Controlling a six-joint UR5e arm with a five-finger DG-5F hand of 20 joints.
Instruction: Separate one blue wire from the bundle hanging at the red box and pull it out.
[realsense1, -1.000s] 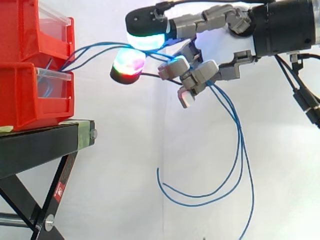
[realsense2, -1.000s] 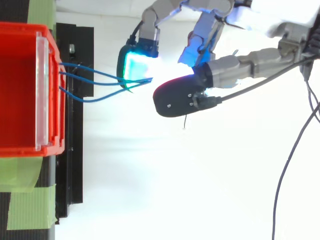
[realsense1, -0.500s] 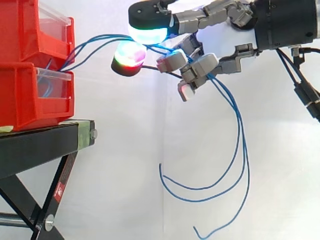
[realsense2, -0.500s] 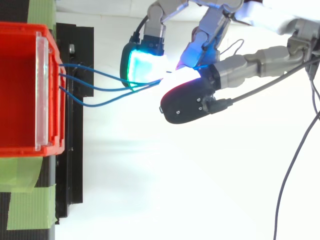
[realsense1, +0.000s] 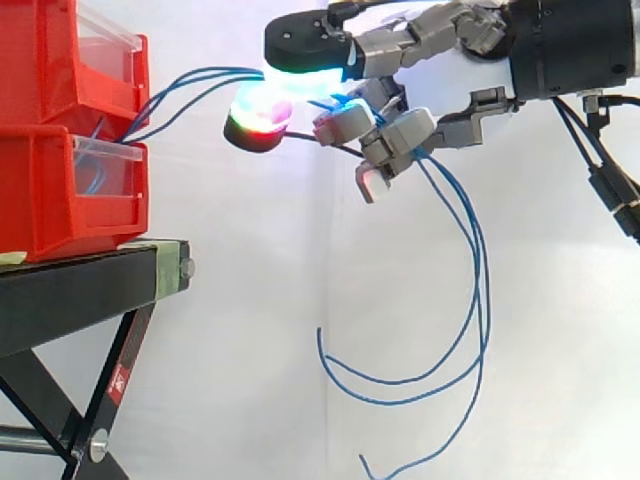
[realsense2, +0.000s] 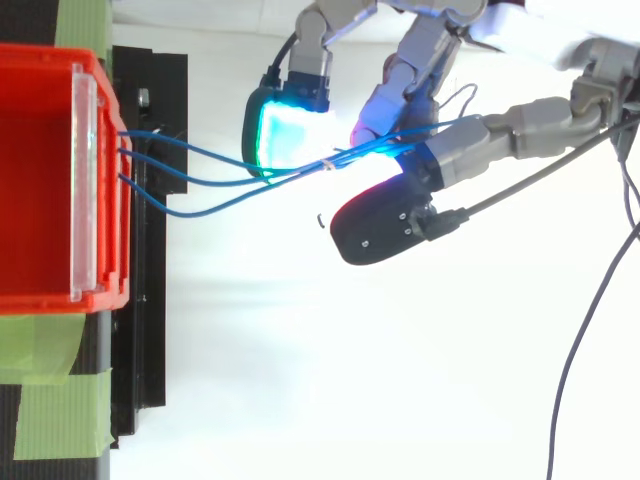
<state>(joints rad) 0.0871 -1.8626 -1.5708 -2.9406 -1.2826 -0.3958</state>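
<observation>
Hanging blue wires (realsense1: 482, 300): likely light, limp, slippery; hand (realsense1: 400, 135), three o'clock of red box (realsense1: 50, 200), fingers curled round them; best pinch one strand near box.

The arm's black wrist (realsense1: 570, 45) comes in level from the right edge of the side view, high up, and the hand (realsense1: 455, 30) reaches leftward from it. One long finger stretches almost straight along the top, its pad (realsense1: 303, 55) turned down and glowing cyan. Just beneath it a second pad (realsense1: 256, 125) (red and green in its glow, black on its back) faces up toward the first. The other fingers (realsense1: 395, 135) are curled under the palm. The blue wires (realsense2: 200, 170) run between the two pads and through the curled fingers, so the hand is closed round them. Seen from above, the hand enters from the upper right corner.
</observation>
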